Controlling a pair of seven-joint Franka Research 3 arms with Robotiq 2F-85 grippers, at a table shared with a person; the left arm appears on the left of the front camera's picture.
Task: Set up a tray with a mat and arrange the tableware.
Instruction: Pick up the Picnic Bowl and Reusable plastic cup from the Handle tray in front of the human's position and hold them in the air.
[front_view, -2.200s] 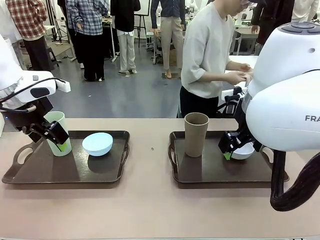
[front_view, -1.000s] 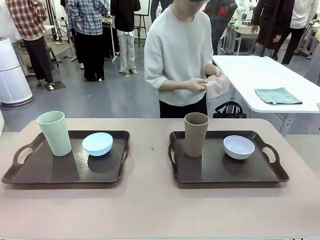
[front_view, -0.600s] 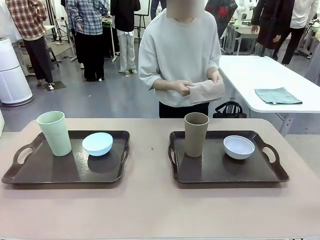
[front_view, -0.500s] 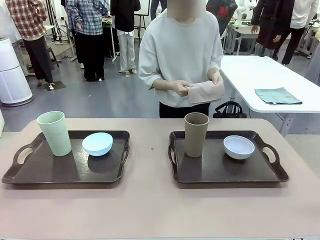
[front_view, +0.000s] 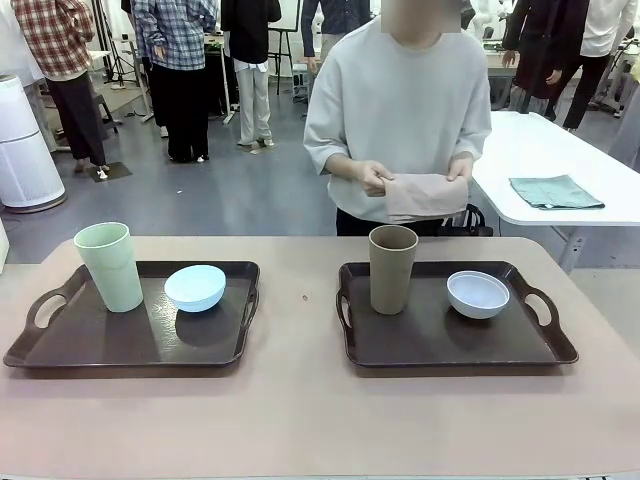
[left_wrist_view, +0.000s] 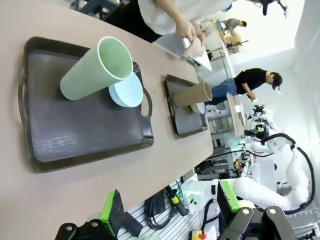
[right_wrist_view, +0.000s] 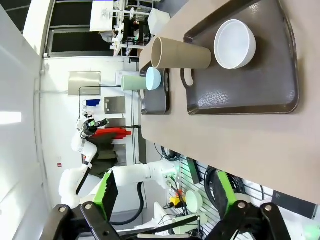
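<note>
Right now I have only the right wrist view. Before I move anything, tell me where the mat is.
Observer: The person at the far side holds a folded beige cloth, likely the mat, just behind the brown tumbler.
Operator: Report the left end effector.
Observer: The left end effector is open with nothing between its fingers, well back from the left tray.
Operator: Check for any other cloth.
Observer: A folded teal cloth lies on the white side table, past our table's right end.
</note>
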